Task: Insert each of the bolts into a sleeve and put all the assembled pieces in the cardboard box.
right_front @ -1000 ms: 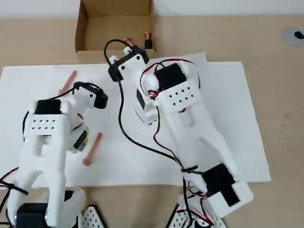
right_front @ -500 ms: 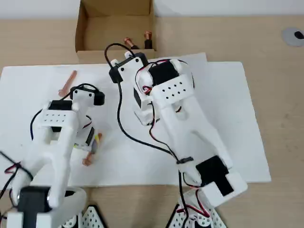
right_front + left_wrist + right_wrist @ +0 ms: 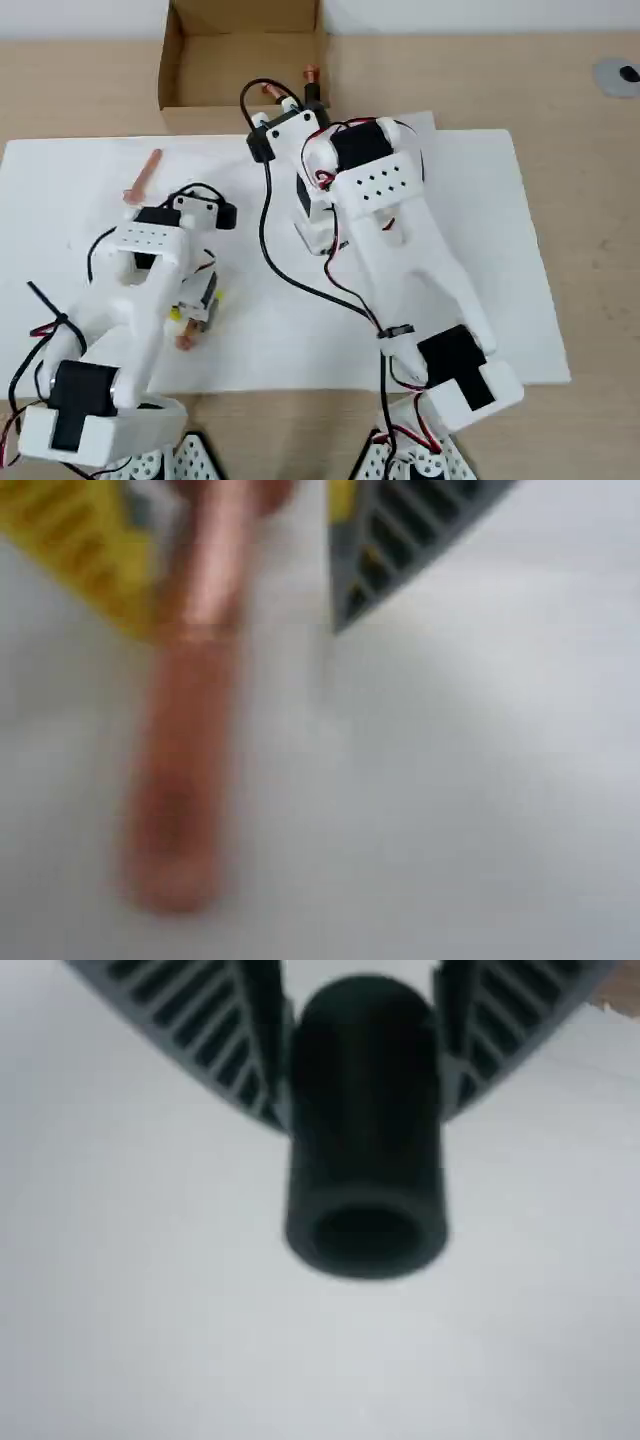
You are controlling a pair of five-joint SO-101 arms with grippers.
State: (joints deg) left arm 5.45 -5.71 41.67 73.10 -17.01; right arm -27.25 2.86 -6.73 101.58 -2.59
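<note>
At front bolt point(image 3: 185, 730), L end effector point(image 3: 245, 615) now lower, wide; R point(image 3: 362, 1110) tight on sleeve point(image 3: 365, 1210).

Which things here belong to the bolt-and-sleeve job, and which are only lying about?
Job:
- bolt at the left gripper
- second bolt, lying loose
- sleeve in the right gripper
- box
- two pieces inside it

Lying about:
- white sheet
- grey disc on the table

Copper bolt point(image 3: 185, 740) lying flat; black sleeve point(image 3: 365, 1130) clamped, bore visible
</note>
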